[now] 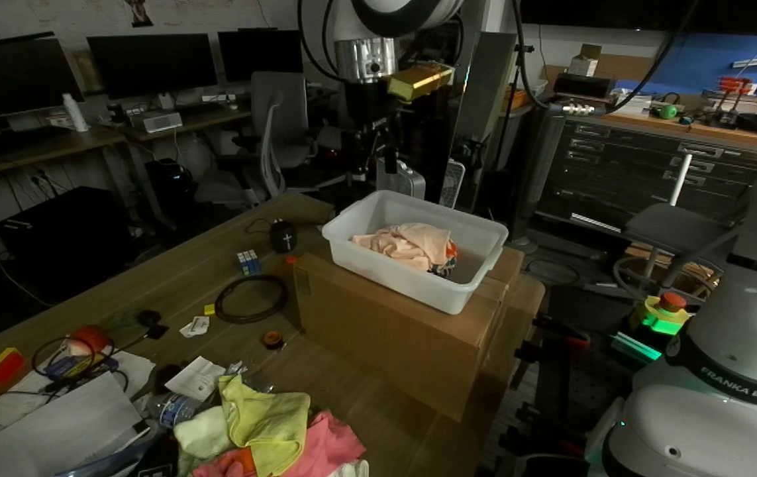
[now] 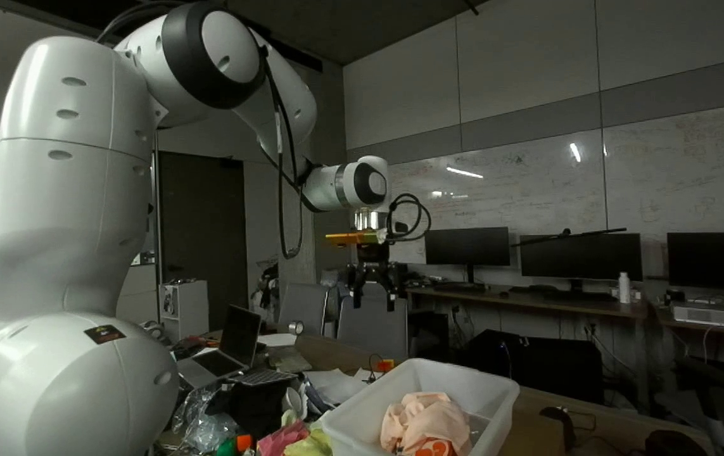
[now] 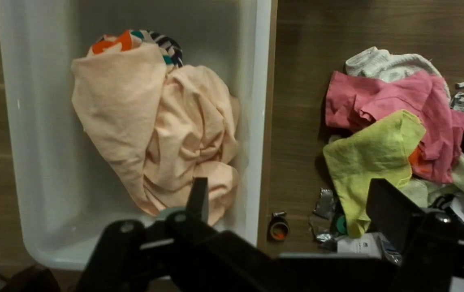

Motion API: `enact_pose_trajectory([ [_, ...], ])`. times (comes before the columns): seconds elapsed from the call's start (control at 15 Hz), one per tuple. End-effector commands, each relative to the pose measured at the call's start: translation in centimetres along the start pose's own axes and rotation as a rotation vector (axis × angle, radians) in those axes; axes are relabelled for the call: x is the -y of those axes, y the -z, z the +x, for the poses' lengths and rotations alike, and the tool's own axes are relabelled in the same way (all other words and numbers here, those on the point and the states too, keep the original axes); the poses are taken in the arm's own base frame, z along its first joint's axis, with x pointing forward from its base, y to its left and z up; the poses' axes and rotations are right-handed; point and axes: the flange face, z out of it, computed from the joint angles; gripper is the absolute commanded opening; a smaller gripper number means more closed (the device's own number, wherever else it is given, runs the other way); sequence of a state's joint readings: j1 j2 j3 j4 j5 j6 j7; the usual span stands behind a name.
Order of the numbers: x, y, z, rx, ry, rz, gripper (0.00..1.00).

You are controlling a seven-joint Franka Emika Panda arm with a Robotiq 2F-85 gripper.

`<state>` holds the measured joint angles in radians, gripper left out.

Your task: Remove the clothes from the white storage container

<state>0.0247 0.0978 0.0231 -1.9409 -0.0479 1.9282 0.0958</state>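
Observation:
The white storage container shows in both exterior views [image 1: 391, 278] [image 2: 362, 415] and in the wrist view [image 3: 257, 121]. A crumpled peach cloth lies in it, in both exterior views [image 1: 411, 244] [image 2: 425, 418] and in the wrist view [image 3: 191, 134]. An orange, teal and dark patterned cloth [image 3: 114, 44] sticks out from under the peach cloth; it also shows in an exterior view [image 1: 449, 257]. My gripper [image 3: 291, 194] is open and empty, raised well above the container. It also shows in both exterior views [image 1: 371, 169] [image 2: 374, 301].
The container stands on a cardboard box [image 1: 385, 344] on the wooden table. A pile with a yellow cloth [image 3: 370, 150] and a pink cloth [image 3: 410, 101] lies on the table beside it. A tape roll [image 1: 272, 340], coiled cable [image 1: 250, 318] and papers [image 1: 67, 430] are on the table.

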Motion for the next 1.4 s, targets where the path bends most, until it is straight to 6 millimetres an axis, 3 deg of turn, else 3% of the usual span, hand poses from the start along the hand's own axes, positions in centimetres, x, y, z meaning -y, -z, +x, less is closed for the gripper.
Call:
enact_pose_trajectory([
  [0.0, -3.3, -1.9, -0.6, 0.067, -0.069, 0.078, 1.0],
  [0.47, -8.4, -7.3, 0.8, 0.074, -0.233, 0.089, 1.0],
  [1.07, -11.2, -16.6, 4.5, 0.06, -0.26, 0.05, 1.0],
  [1.33, -12.3, -19.4, 5.4, 0.067, -0.278, 0.036, 1.0],
])
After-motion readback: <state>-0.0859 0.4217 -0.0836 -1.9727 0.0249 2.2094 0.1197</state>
